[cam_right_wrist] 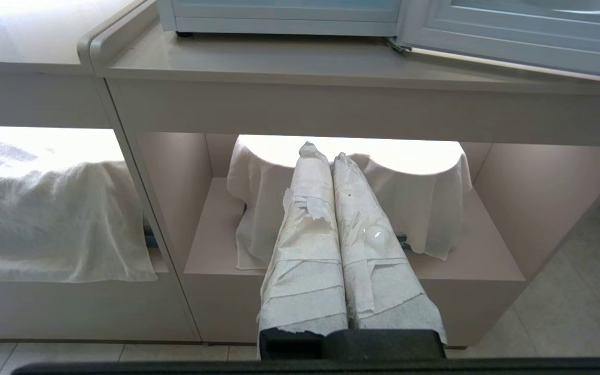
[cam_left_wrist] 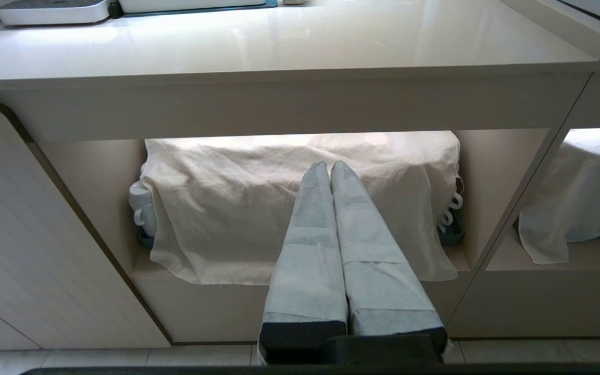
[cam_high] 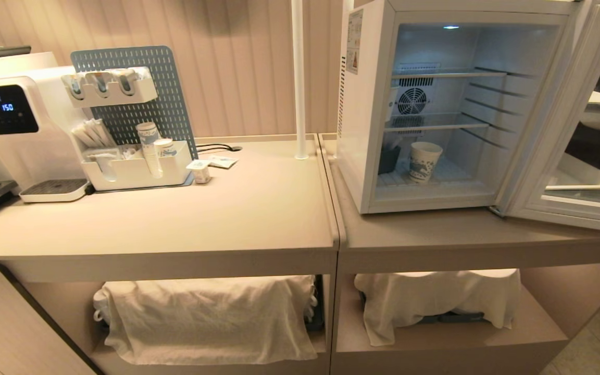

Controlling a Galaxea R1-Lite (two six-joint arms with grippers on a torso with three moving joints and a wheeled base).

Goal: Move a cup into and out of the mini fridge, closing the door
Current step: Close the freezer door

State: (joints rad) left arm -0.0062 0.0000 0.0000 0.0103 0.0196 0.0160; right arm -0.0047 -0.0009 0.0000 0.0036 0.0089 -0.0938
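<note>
The white mini fridge (cam_high: 365,130) stands on the right counter with its inside lit. Its door (cam_high: 565,156) is swung wide open to the right, and the door's lower edge (cam_right_wrist: 519,28) shows in the right wrist view. The cup (cam_high: 425,161), white paper with a blue pattern, stands upright on the fridge floor. Neither arm shows in the head view. My left gripper (cam_left_wrist: 329,165) hangs low before the left cabinet's open shelf, shut and empty. My right gripper (cam_right_wrist: 325,152) hangs low before the right cabinet's shelf, also shut on nothing.
A water dispenser (cam_high: 24,125), a pegboard organiser (cam_high: 138,156) with stacked cups (cam_high: 150,148) and a small tub (cam_high: 199,170) sit at the left counter's back. A white pole (cam_high: 298,78) rises beside the fridge. Cloth-covered loads (cam_high: 206,312) (cam_high: 435,299) fill the shelves below.
</note>
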